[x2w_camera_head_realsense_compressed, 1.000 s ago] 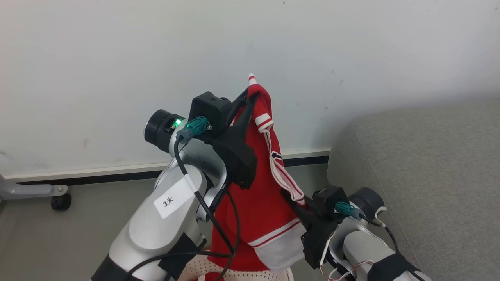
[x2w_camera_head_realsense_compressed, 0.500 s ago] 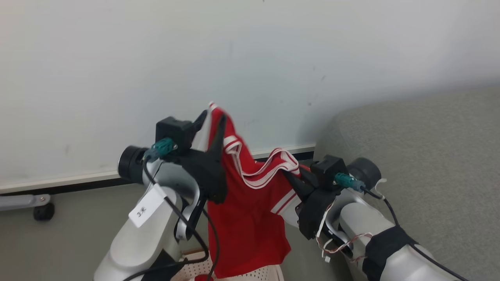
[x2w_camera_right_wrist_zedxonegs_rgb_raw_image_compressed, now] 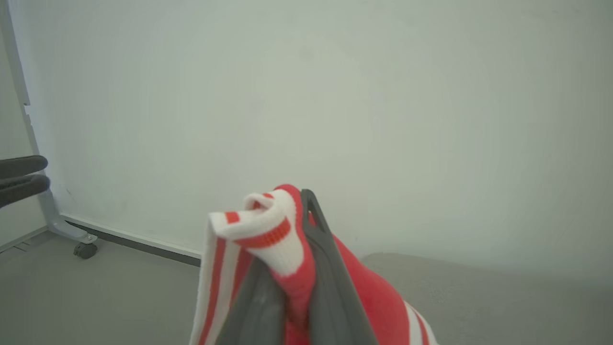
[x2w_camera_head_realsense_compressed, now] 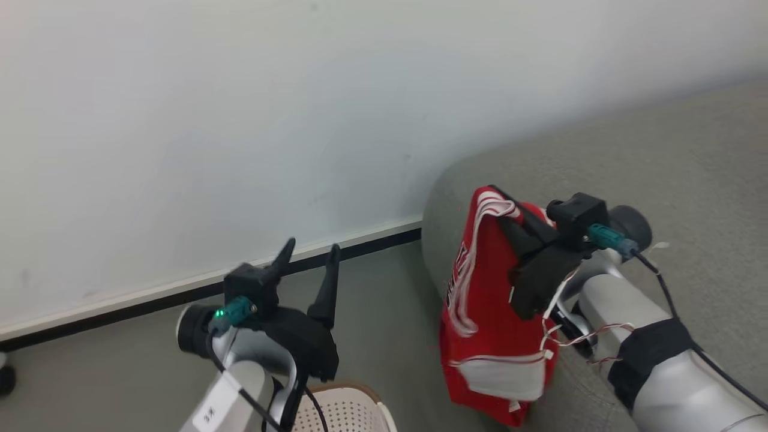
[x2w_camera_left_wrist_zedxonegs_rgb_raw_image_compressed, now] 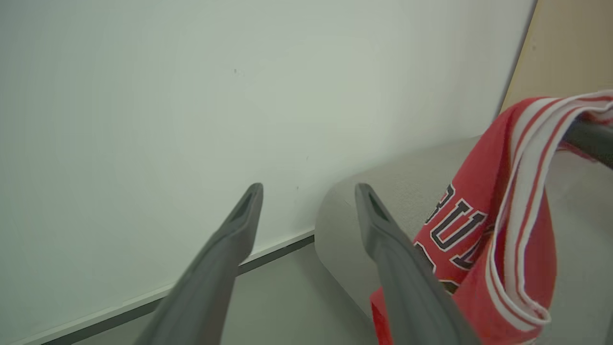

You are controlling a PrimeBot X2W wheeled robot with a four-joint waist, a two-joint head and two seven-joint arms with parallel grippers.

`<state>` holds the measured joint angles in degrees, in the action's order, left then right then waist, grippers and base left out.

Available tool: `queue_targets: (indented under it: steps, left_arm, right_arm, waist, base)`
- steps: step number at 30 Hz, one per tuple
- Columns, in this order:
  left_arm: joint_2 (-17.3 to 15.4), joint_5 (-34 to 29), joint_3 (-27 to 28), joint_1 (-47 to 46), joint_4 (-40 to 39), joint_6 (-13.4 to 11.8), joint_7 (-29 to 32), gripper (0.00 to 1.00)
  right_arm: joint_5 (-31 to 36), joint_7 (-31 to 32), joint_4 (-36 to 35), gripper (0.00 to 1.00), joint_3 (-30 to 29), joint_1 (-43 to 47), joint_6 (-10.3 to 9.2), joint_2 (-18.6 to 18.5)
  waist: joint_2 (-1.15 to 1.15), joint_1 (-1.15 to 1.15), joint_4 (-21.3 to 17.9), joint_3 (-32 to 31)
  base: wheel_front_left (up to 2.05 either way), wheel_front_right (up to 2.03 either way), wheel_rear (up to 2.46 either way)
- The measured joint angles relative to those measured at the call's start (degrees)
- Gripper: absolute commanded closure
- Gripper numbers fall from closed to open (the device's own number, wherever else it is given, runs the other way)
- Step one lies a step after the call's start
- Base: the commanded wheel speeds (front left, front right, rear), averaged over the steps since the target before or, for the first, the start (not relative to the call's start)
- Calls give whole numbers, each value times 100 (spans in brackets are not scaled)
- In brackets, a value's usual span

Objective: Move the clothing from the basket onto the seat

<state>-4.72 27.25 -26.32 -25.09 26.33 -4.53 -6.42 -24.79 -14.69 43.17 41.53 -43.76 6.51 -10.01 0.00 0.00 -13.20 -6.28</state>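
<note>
Right claw (x2w_camera_head_realsense_compressed: 501,201) is pinched shut on the red jersey (x2w_camera_head_realsense_compressed: 480,312) by its striped trim, so the rest dangles below it over the grey seat (x2w_camera_head_realsense_compressed: 690,180) corner, probably ready to drop there. Left claw (x2w_camera_head_realsense_compressed: 312,246) is spread wide and empty, with the basket (x2w_camera_head_realsense_compressed: 354,408) just below it.

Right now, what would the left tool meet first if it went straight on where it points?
The left tool would probably meet the white wall; the grey seat lies just right of that line.

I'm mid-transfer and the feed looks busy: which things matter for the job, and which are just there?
Job: jersey, shut in right gripper; seat; basket; open left gripper.
Just there: wall; floor; wheeled frame.
</note>
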Motion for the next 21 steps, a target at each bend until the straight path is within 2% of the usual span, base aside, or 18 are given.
queue_targets:
  steps: [9, 17, 21]
  left_arm:
    - [70, -3, -322, 662, -138, 111, -428, 0]
    - [153, -63, -727, 939, -277, 153, -512, 0]
    - [160, -165, -788, 916, -304, 152, -528, 0]
  right_arm:
    - [140, 0, -601, 100, -118, 98, -204, -643]
    - [221, 0, -1351, 100, -322, 282, -401, -1189]
    - [204, 8, -1557, 100, -369, 292, -378, -1273]
  waist:
    - [0, 0, -669, 22]
    - [0, 0, -1272, 78]
    - [0, 0, -1466, 211]
  base:
    - [0, 0, 0]
    - [0, 0, 0]
    - [0, 0, 0]
